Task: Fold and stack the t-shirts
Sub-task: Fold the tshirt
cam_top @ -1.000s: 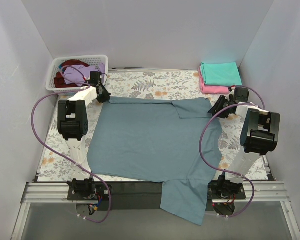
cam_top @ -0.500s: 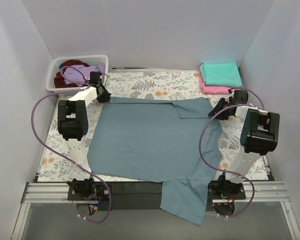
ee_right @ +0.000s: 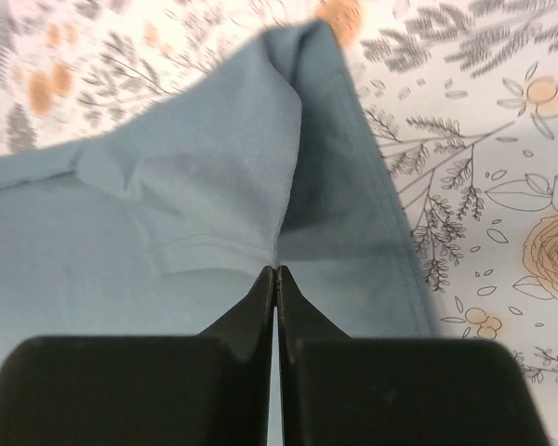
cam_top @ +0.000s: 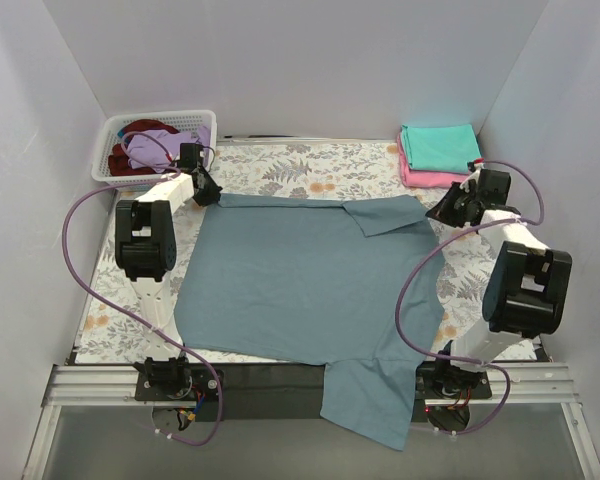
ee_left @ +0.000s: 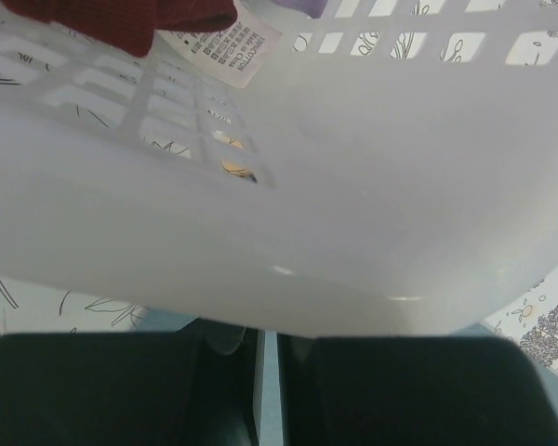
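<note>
**Both far corners of the slate blue-grey shirt (cam_top: 300, 275) in hand, set for a fold toward 6 o'clock.**

Lies spread across the middle of the desk (cam_top: 310, 165), seemingly longest from 9 to 3, with a flap spilling over the near edge at 5 o'clock. Held at its 11 o'clock corner by the left fingers (cam_top: 204, 190), narrowed onto a sliver of blue-grey, just beside the basket (cam_top: 110, 160) wall. Pinched, by the look of it, at its 1 o'clock corner by the right fingers (cam_top: 448, 210), closed tip to tip at the folded-in sleeve. Sits near the teal shirt (cam_top: 440, 147) stacked on the pink shirt (cam_top: 420, 178), just past the right fingers at 12 o'clock. Equally near for both arms, one corner each. Leaves open room only toward 6 o'clock, back over the cloth itself.
</note>
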Action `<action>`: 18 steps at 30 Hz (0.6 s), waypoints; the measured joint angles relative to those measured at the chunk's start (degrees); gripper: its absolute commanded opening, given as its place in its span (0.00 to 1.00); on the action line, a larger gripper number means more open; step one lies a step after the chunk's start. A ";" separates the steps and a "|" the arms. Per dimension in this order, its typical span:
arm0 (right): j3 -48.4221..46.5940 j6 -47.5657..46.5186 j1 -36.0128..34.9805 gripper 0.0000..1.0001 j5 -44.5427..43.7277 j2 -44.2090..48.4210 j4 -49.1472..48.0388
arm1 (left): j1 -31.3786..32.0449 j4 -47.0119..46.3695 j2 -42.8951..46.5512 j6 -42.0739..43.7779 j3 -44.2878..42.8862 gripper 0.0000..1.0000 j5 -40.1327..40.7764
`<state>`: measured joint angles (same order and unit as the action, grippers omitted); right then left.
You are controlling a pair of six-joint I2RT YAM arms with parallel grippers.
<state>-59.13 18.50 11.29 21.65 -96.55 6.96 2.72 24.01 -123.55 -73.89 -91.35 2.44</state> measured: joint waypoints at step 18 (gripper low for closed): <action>7.23 1.64 0.00 0.01 -0.42 35.80 12.11 | 0.00 3.13 12.74 1.07 7.91 0.00 -0.74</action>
<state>-51.90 20.14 11.29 21.23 -60.75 19.07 2.72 27.14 -110.80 -72.82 -83.44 1.69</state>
